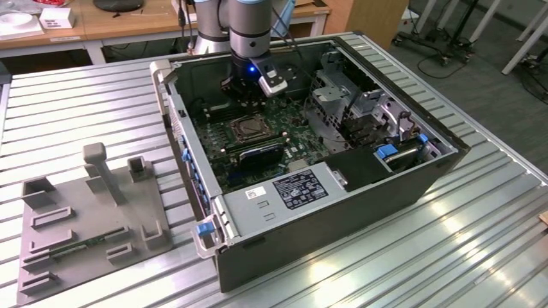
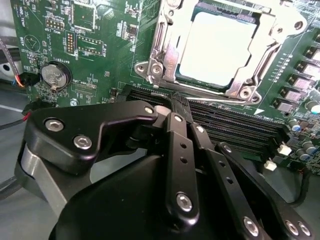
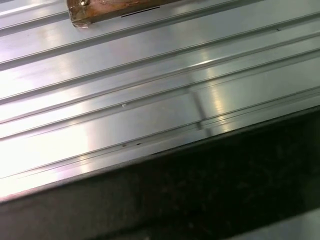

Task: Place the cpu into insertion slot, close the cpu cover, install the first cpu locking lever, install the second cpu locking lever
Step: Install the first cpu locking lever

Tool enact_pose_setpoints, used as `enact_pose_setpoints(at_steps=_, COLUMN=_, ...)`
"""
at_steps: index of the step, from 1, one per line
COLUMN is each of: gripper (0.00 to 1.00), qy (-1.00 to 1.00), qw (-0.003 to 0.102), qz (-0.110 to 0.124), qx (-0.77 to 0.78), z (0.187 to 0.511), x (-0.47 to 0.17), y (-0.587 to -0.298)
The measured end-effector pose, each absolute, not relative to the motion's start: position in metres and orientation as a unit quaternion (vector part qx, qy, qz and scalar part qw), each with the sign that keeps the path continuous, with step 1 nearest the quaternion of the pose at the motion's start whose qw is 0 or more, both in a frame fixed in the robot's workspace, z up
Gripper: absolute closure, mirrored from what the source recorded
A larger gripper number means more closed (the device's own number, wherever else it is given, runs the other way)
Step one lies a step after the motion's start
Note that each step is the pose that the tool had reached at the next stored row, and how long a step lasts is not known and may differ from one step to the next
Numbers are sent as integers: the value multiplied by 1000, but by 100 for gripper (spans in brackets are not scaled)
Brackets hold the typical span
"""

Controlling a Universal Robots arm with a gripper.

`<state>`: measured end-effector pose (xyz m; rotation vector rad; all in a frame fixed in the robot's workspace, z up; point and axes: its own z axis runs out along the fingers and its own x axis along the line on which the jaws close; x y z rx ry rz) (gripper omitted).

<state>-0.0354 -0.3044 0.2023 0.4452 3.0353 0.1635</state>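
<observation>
Silver metal lies around the cpu [image 2: 217,47] on all 4 sides. In the second wrist view its flat pale face shows through the window of the cover [image 2: 266,30], so the chip sits in the slot [image 1: 248,128] and the cover seems folded down over it. A thin steel lever [image 2: 161,41] runs along one side of the cover. I cannot tell if it is hooked under its catch.

The gripper [image 2: 175,107] hangs low over the green board [image 2: 100,65], inside the open case [image 1: 342,212]. Its 2 fingers are pressed together and nothing is between them. The tip stands over the long memory slots [image 2: 230,125], just beside the corner of the cover. I cannot say if it touches anything.

I judge the cpu to be light, thin and stiff, with a smooth top and a delicate underside, so it should be held only at its edges. Under the cover, those edges are not free for a grip. The cover looks like thin stiff sheet that turns on a hinge, and it should bear a push on its frame, not on the chip face. The lever is probably springy, round and slippery wire. The safest place to take it is its bent free end, with the fingertip set squarely against it, because a closed tip could slide off onto the small board parts nearby.
</observation>
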Motion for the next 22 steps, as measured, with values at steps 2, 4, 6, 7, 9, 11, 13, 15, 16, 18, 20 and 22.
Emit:
enact_pose_setpoints(at_steps=2, gripper=89, qy=988, qw=36, qz=47, qx=145, z=202, x=-35, y=-304)
enact_pose_setpoints(at_steps=4, gripper=89, qy=988, qw=37, qz=39, qx=144, z=201, x=-35, y=-304)
enact_pose_setpoints(at_steps=6, gripper=89, qy=988, qw=38, qz=31, qx=144, z=200, x=-35, y=-304)
enact_pose_setpoints(at_steps=7, gripper=89, qy=988, qw=38, qz=27, qx=144, z=200, x=-35, y=-304)
enact_pose_setpoints(at_steps=9, gripper=89, qy=989, qw=38, qz=25, qx=144, z=199, x=-35, y=-304)
enact_pose_setpoints(at_steps=11, gripper=89, qy=989, qw=38, qz=25, qx=144, z=199, x=-35, y=-303)
enact_pose_setpoints(at_steps=13, gripper=89, qy=989, qw=38, qz=25, qx=144, z=199, x=-35, y=-303)
enact_pose_setpoints(at_steps=15, gripper=89, qy=989, qw=38, qz=25, qx=144, z=199, x=-35, y=-302)
enact_pose_setpoints(at_steps=16, gripper=89, qy=989, qw=38, qz=25, qx=144, z=199, x=-35, y=-302)
enact_pose_setpoints(at_steps=18, gripper=89, qy=989, qw=38, qz=25, qx=144, z=200, x=-35, y=-302)
enact_pose_setpoints(at_steps=20, gripper=89, qy=989, qw=38, qz=25, qx=144, z=201, x=-35, y=-301)
enact_pose_setpoints(at_steps=22, gripper=89, qy=989, qw=38, qz=25, qx=144, z=203, x=-35, y=-301)
